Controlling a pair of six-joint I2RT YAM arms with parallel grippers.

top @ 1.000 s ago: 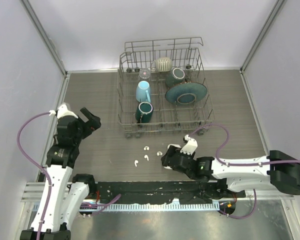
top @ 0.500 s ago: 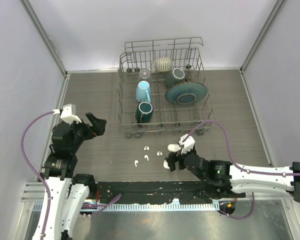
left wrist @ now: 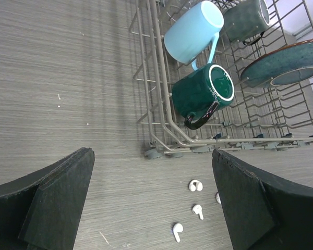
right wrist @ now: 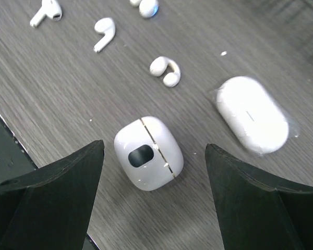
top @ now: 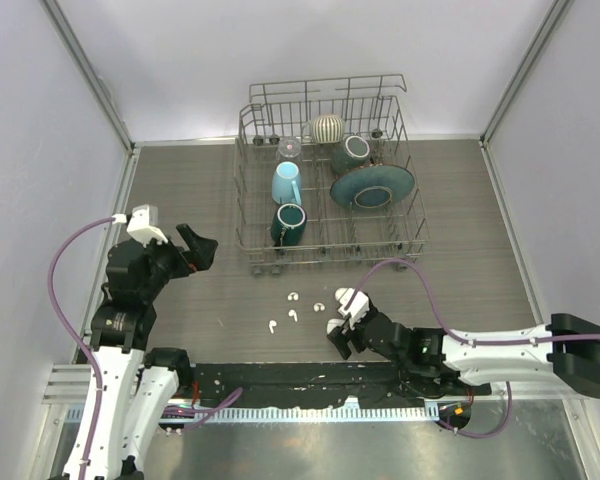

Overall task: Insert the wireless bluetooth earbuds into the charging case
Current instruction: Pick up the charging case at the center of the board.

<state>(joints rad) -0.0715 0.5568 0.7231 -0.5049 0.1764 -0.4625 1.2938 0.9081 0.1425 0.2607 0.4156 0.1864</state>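
While the right gripper (right wrist: 152, 151) hovers with jaws apart astride the shut charging case (right wrist: 148, 153), the earbuds (right wrist: 104, 32) lie loose just beyond the case, near the table's (top: 460, 200) near edge; the left gripper (left wrist: 152, 156) hangs wide open.

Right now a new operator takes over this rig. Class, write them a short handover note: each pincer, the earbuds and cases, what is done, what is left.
Left pincer: open, empty, above the table, left of the dish rack.
Right pincer: open, low over the table, one finger on either side of the rounded white case, not touching it.
Earbuds: loose on the table beyond that case. An oblong white case lies beside it.
Done: nothing inserted; the rounded case is shut.
Left: open the case, then pick up each earbud and seat it.
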